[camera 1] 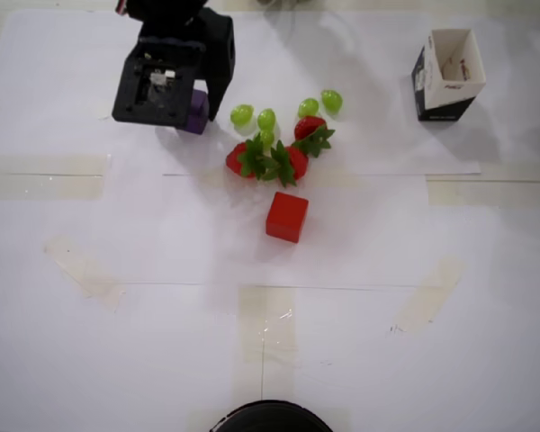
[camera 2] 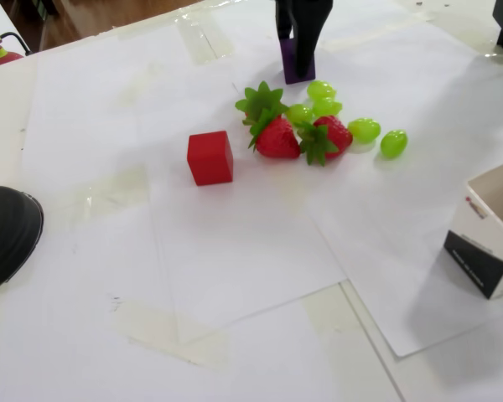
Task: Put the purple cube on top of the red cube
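Surface (camera 1: 117,342): a big flat top covered with white paper sheets and strips of clear tape.
Arm (camera 1: 166,81): a black block seen from above, at the far left of the overhead view. It hides most of the purple cube.
Box (camera 1: 448,72): black and white, open on top, at the far right in the overhead view, well apart from the fruit.
Dark round thing (camera 2: 4,234): only a part shows at the left edge of the fixed view. I cannot tell what it is.
Strawberries (camera 2: 278,136): red with green leaves, in a small pile between the two cubes.
Red cube (camera 1: 287,217): sits alone on the paper, just on the near side of the strawberries in the overhead view. Nothing touches it.
Purple cube (camera 2: 296,65): sits on the paper at the far side, just left of the grapes in the overhead view (camera 1: 197,112). It is well apart from the red cube.
Fingers (camera 2: 300,52): black and pointing down, spread open. In the fixed view one finger hangs in front of the purple cube and the other is at its left side, so the cube is between them. I cannot tell if they touch it.
Grapes (camera 1: 266,118): small green ones, spread in a row on the far side of the strawberries.
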